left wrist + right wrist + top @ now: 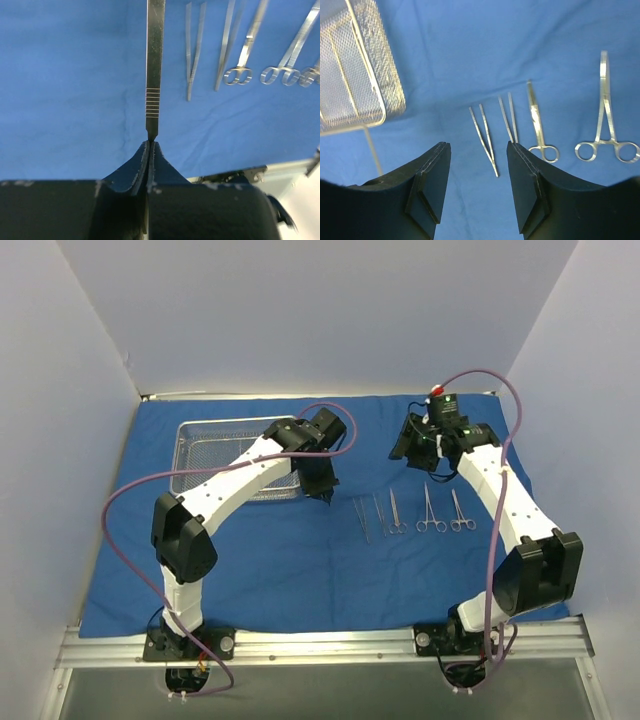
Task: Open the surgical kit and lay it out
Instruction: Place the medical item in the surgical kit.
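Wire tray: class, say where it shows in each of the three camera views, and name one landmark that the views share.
Top view: the wire tray lies upper left, on the blue cloth.
Left wrist view: not in it.
Right wrist view: upper left corner, cut off by the picture's edge.
Shared landmark: the row of steel instruments, lying on the cloth in all three views.

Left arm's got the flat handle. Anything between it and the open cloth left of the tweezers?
Nothing visible. The flat handle in the left gripper hangs over bare blue cloth, and the nearest tweezers lie apart to its right.
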Robot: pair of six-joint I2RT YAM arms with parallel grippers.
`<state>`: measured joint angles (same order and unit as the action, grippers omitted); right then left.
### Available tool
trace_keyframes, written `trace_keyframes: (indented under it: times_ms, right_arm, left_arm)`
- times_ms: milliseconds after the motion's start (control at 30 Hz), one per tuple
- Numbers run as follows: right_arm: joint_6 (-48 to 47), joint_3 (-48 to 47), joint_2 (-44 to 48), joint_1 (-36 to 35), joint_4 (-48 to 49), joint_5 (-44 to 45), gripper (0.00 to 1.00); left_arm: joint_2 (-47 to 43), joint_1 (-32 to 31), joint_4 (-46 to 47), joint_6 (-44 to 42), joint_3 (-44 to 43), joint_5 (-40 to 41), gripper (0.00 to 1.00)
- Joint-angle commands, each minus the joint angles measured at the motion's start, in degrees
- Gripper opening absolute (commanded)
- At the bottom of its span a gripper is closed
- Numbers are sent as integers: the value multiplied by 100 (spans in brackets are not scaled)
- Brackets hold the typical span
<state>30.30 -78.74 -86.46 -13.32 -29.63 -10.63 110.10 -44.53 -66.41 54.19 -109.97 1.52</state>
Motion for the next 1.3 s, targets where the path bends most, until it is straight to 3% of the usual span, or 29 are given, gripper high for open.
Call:
trace_keyframes:
  times_ms: [0,233,733,1267]
  right_arm:
    - [221,174,462,119,89,237,49]
    - [327,403,779,128,-70,325,50]
    - [257,684,744,119,115,149,50]
    - [221,852,639,111,168,53,50]
  left_arm:
    - [-86,-265,68,925,178,612,2]
    - [652,-583,-110,1400,-51,938,2]
    - [1566,-671,559,514,-191,929,2]
    - [1901,-688,893,425,28,437,2]
